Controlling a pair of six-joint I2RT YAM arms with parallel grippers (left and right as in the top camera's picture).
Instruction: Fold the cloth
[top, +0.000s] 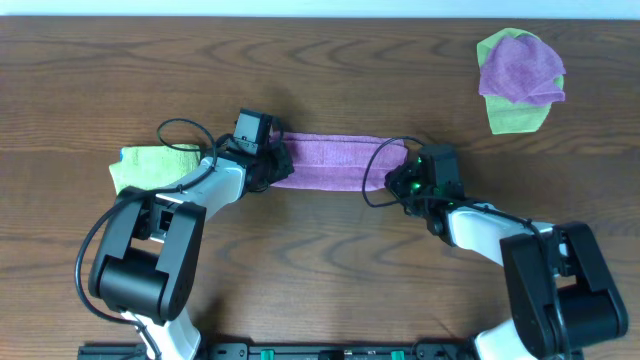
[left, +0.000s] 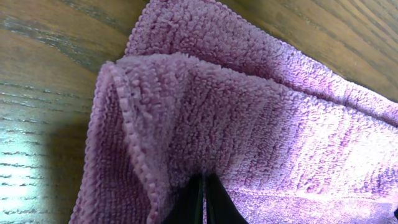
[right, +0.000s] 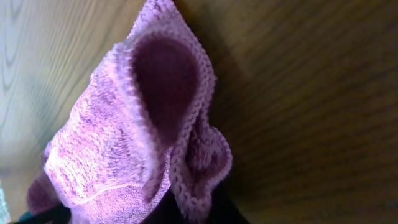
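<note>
the purple cloth (top: 335, 162) lies as a long, narrow strip across the middle of the bench (top: 330, 70), running left to right between the two arms. the left jaws sit at its left end and the right jaws at its right end, each touching the fabric

in the left wrist view the cloth (left: 249, 124) fills most of the frame, its hemmed corner folded over and drawn down to the dark fingertips (left: 186, 208) at the bottom edge; the left jaws are pressed almost together with only a thin slit between them, pinching that corner

in the right wrist view the cloth (right: 124, 143) is bunched into a cupped fold with its stitched edge curling round; the right jaws are mostly hidden under the bunch, closed on the fabric at the bottom of the frame

a green cloth (top: 150, 165) lies just left of the left arm, and a pile (top: 520, 85) of purple on green sits well apart at the far right corner
</note>
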